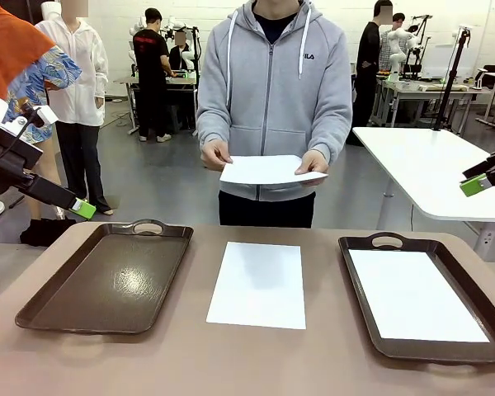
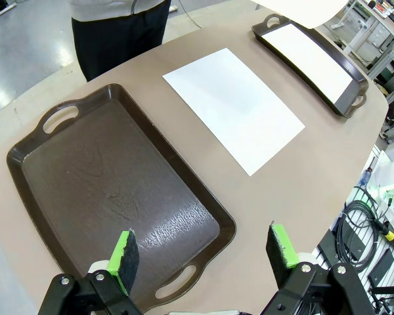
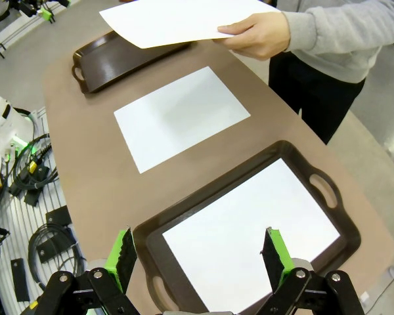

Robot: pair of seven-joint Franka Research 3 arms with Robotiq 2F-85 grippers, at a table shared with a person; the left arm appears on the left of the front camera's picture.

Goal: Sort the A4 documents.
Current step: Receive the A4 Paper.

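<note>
Brown table (image 1: 231,363) carries two dark trays. The left tray (image 1: 107,280) is bare, and the right tray (image 1: 359,272) has the first sheet (image 1: 412,297) lying flat inside. The second sheet (image 1: 258,285) lies on the table between the trays. At the far side a person (image 1: 272,99) holds the third sheet (image 1: 268,169) above the table. The left gripper (image 2: 202,244) and the right gripper (image 3: 198,241) both stand wide open and grip nothing.

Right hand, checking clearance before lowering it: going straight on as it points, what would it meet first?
Likely the white sheet lying in the right tray, straight ahead of the right hand; depth unclear.
</note>
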